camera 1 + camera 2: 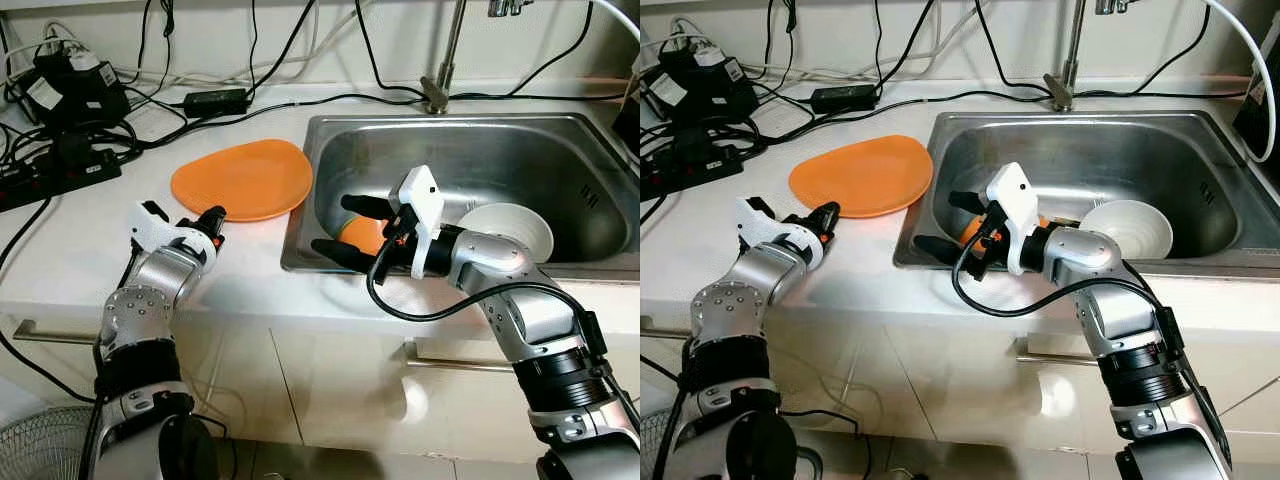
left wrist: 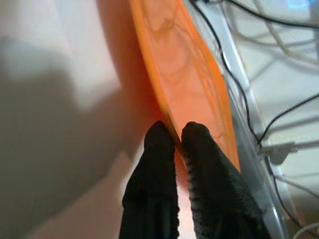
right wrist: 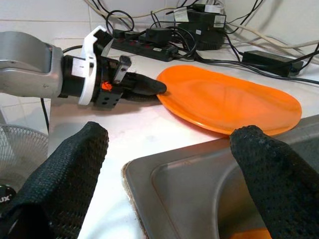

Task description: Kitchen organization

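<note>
White stone-look countertop (image 1: 70,250) against a pale wall (image 1: 400,30). Stainless steel sink basin (image 1: 520,150) set into the counter, chrome tap stem (image 1: 440,75) at its back rim. Tangle of black cables (image 1: 270,95) along the wall edge, with a black power strip (image 1: 55,175), black boxy adapters (image 1: 70,85) and a flat black power brick (image 1: 215,100). Below: cream cabinet fronts (image 1: 330,390) with metal bar handles (image 1: 455,360). White floor fan grille (image 1: 40,445) on the floor. Light is even, indoor.

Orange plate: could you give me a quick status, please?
Left end effector pinching plate rim. Right end effector open over sink edge. Nothing blocking.
</note>
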### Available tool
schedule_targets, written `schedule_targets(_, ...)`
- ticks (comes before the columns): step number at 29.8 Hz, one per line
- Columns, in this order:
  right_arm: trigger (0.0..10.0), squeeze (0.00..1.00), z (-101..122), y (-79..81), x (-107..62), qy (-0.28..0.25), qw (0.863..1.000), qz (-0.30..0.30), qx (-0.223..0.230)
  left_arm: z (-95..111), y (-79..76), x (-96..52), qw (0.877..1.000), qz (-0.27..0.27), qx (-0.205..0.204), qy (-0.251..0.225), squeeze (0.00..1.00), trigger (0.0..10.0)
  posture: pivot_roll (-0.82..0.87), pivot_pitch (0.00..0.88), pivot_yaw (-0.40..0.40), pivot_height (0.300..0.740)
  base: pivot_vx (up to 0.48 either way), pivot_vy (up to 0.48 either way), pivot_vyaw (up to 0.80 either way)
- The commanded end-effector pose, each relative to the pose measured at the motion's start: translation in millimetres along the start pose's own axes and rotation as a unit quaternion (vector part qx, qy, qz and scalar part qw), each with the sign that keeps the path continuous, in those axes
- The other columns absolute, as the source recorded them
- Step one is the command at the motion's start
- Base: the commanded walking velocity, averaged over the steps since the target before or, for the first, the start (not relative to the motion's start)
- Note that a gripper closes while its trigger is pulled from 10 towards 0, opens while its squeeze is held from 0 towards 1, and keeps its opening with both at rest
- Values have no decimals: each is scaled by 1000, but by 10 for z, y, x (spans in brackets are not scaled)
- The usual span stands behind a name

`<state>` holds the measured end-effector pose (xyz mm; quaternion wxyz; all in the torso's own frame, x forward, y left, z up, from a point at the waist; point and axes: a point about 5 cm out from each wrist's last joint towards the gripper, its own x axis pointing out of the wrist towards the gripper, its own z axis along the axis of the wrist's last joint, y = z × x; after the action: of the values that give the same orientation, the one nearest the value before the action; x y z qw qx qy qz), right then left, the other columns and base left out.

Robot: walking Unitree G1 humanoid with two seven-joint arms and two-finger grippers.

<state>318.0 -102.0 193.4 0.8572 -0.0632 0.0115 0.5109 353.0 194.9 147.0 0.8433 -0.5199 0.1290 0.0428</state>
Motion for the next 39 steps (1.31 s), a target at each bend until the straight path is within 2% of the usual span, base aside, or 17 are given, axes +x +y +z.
schedule_targets(1, 10000, 0, 20, 7, 12, 1, 1000, 0, -2, -111, 264, 5, 998, 51, -11, 24, 0, 0, -40, 47, 93, 740, 0, 0, 0)
schedule_targets(8, 10000, 0, 9, 4, 7, 2, 1000, -2, 0, -56, 330, -4, 998, 61, -1, 6, 0, 0, -39, 48, 93, 740, 0, 0, 0)
schedule_targets(15, 10000, 0, 1, -7, 12, 4, 1000, -2, 1, 14, 348, 6, 999, 47, 18, -16, 0, 0, -38, 45, 87, 740, 0, 0, 0)
schedule_targets(16, 10000, 0, 0, -12, 14, 3, 1000, -3, 2, 55, 331, -2, 998, 32, 49, -30, 0, 0, -38, 44, 87, 740, 0, 0, 0)
schedule_targets(17, 10000, 0, 0, -12, 14, 3, 1000, -3, 2, 55, 331, -2, 998, 32, 49, -30, 0, 0, -38, 44, 87, 740, 0, 0, 0)
schedule_targets(18, 10000, 0, 0, -14, 15, 3, 1000, -4, 3, 74, 318, -7, 997, 23, 67, -37, 0, 0, -38, 44, 87, 740, 0, 0, 0)
schedule_targets(20, 10000, 0, 5, -43, 23, -6, 1000, -14, 23, 105, 239, -33, 994, -24, 94, -53, 0, 0, -35, 41, 83, 740, 0, 0, 0)
schedule_targets(21, 10000, 0, 20, -77, 31, -19, 998, -24, 47, 120, 169, -63, 990, -65, 106, -62, 0, 0, -33, 40, 82, 740, 0, 0, 0)
schedule_targets(22, 10000, 0, 27, -90, 34, -24, 998, -29, 55, 123, 147, -74, 989, -78, 108, -63, 0, 0, -32, 39, 82, 740, 0, 0, 0)
schedule_targets(27, 10000, 0, 47, -172, 40, -40, 994, -56, 82, 159, 70, -115, 985, -118, 98, -78, 0, 0, -32, 38, 80, 740, 0, 0, 0)
schedule_targets(28, 10000, 0, 50, -232, 38, -48, 991, -77, 100, 183, 4, -150, 981, -147, 92, -89, 0, 0, -31, 37, 78, 740, 0, 0, 0)
schedule_targets(31, 10000, 0, 53, -274, 33, -56, 988, -90, 114, 180, -49, -175, 977, -171, 85, -89, 0, 0, -31, 36, 77, 740, 0, 0, 0)
schedule_targets(34, 10000, 0, 64, -329, 29, -70, 982, -107, 139, 140, -160, -225, 967, -224, 84, -87, 0, 0, -32, 35, 75, 740, 0, 0, 0)
schedule_targets(39, 10000, 0, 91, -385, 36, -91, 974, -122, 168, 110, -261, -268, 957, -268, 69, -87, 0, 0, -31, 33, 74, 740, 0, 0, 0)
